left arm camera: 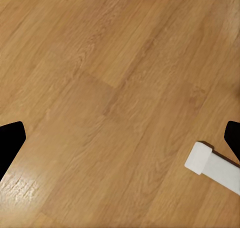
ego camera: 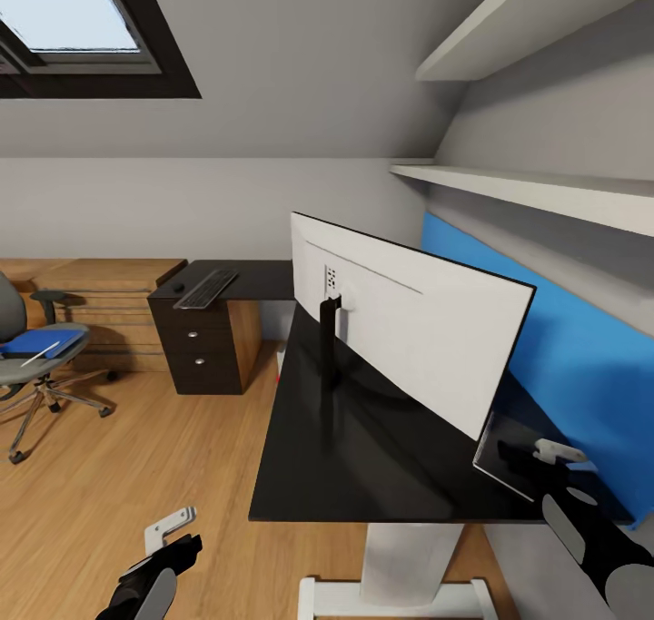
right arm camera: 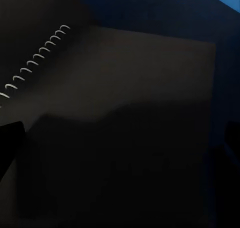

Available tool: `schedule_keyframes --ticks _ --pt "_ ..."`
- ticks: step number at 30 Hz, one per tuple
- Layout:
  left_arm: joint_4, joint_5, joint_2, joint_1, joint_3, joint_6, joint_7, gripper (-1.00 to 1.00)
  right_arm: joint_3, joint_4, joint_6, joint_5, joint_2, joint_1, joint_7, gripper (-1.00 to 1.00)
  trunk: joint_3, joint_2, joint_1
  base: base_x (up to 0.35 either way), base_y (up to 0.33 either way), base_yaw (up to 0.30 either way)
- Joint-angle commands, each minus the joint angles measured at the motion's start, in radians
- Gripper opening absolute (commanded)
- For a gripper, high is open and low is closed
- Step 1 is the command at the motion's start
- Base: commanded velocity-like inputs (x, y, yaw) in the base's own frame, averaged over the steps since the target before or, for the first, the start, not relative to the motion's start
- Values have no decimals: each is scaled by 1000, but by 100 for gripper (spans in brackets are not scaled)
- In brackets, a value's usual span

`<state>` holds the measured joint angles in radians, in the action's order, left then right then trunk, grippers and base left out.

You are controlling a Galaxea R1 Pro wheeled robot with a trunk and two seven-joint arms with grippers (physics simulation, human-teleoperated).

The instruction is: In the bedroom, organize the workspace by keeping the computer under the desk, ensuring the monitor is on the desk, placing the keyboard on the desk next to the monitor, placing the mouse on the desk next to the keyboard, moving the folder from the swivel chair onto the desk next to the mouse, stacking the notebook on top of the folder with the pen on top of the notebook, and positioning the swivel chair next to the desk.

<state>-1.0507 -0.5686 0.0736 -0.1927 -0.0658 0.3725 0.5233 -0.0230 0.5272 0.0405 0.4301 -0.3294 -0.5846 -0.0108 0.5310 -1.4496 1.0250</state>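
1. Currently the right gripper [ego camera: 545,457] hangs over the near right end of the desk [ego camera: 363,457], directly above a dark spiral-bound notebook [right arm camera: 125,118] that lies flat beside the blue back panel [ego camera: 581,375]. Jaws look parted, nothing between them; the right wrist view shows fingertips wide at both edges.
2. Left gripper [ego camera: 168,534] hangs low over bare floor [left arm camera: 100,88], jaws spread, empty. A white desk foot [left arm camera: 212,165] lies just beside it.
3. Monitor [ego camera: 418,329] stands on the desk just left of the right gripper, white back toward the robot.
4. Keyboard [ego camera: 207,288] and mouse [ego camera: 178,287] rest on the far desk wing, well apart from both grippers.
5. Chair [ego camera: 27,348] is far to the left, carrying the folder [ego camera: 32,341] with the pen [ego camera: 41,354] on top.
6. Judged step: reaching for the notebook. The next move calls for lowering and closing on an edge; the cover is thin and flat, so grip may slip.
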Motion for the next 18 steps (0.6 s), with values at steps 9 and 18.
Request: schedule_keyframes --ticks 9,18 --pt "-2 -8 1 -1 -4 2 9 100 -5 -21 3 12 0 0 -2 100 1 0 0 -130 50 0" --pt "-2 -8 2 -1 -3 2 9 100 -5 -21 2 12 0 0 -1 100 1 0 0 -65 19 0"
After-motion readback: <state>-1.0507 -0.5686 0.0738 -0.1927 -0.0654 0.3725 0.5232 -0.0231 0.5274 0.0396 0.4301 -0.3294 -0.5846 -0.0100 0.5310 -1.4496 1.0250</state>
